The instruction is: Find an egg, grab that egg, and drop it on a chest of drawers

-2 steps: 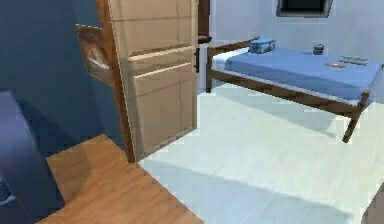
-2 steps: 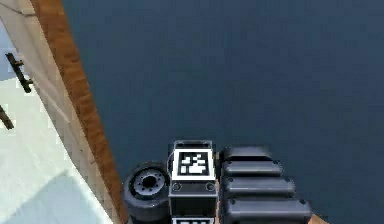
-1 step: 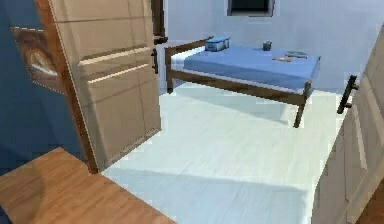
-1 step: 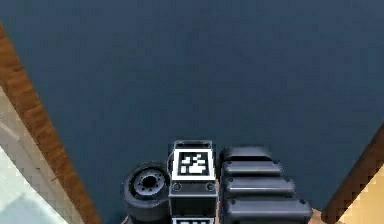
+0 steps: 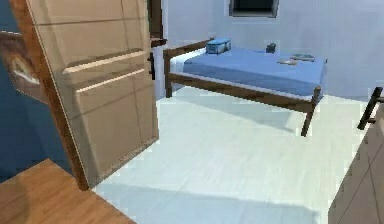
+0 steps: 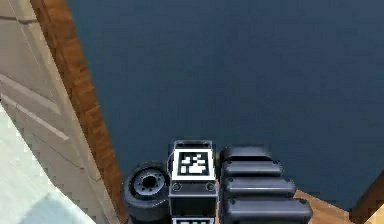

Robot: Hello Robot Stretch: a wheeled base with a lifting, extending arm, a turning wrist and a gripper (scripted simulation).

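Bed (image 5: 250,68) bears small teal box (image 5: 218,45).

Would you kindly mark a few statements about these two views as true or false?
1. The bed has a blue cover. True.
2. The door is shut. False: it stands open.
3. The wall in the arm side view is white. False: it is dark blue.
4. Small things lie on the bed. True.
5. The floor by the bed is pale. True.
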